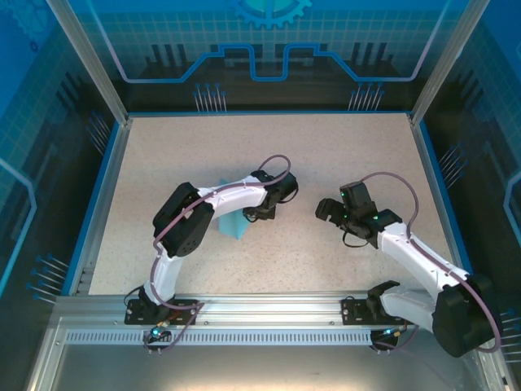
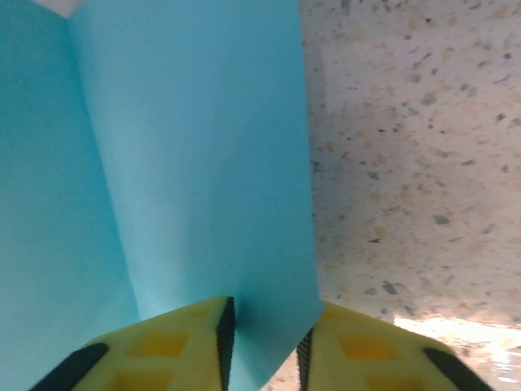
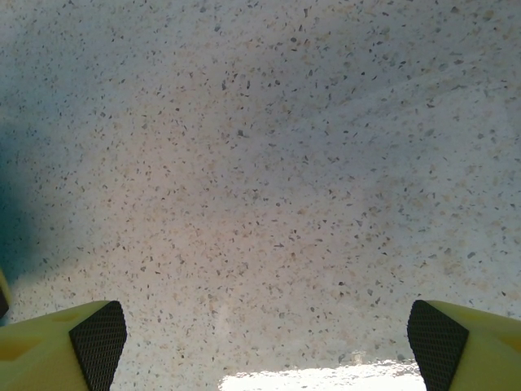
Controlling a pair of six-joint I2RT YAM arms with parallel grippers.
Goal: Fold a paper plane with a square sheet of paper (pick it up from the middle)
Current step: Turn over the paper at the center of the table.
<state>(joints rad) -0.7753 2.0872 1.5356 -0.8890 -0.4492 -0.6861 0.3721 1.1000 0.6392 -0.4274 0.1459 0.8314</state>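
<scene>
Speckled beige stone-look tabletop [image 1: 326,163] fills the floor of the blue-walled cell, framed by a blue rim, with an aluminium rail [image 1: 269,314] along its near edge where both arms are bolted. On the left, the white and black left arm [image 1: 183,224] bends up from its base and reaches toward the middle of the table. The white and black right arm [image 1: 423,261] stretches in from the right, a purple cable looped over each of them.

Beneath the left forearm is the thin light-blue sheet of paper [image 1: 234,228], bent and partly raised off the tabletop left of centre, mostly hidden from above by the arm. From the left wrist the sheet [image 2: 187,163] covers the left part of the view, a straight crease running down it from the upper left, its right edge raised above the bare speckled surface.

The left gripper [image 1: 259,213] is low over that sheet. Its yellow fingers [image 2: 163,350] with black ribbed pads stand a little apart [image 2: 264,346], the paper's near corner between them, seen face-on and not pinched: released.

The right gripper [image 1: 330,210] hangs near the table's centre, well apart from the paper. Its jaws are spread wide [image 3: 260,334] over bare tabletop, holding nothing.
</scene>
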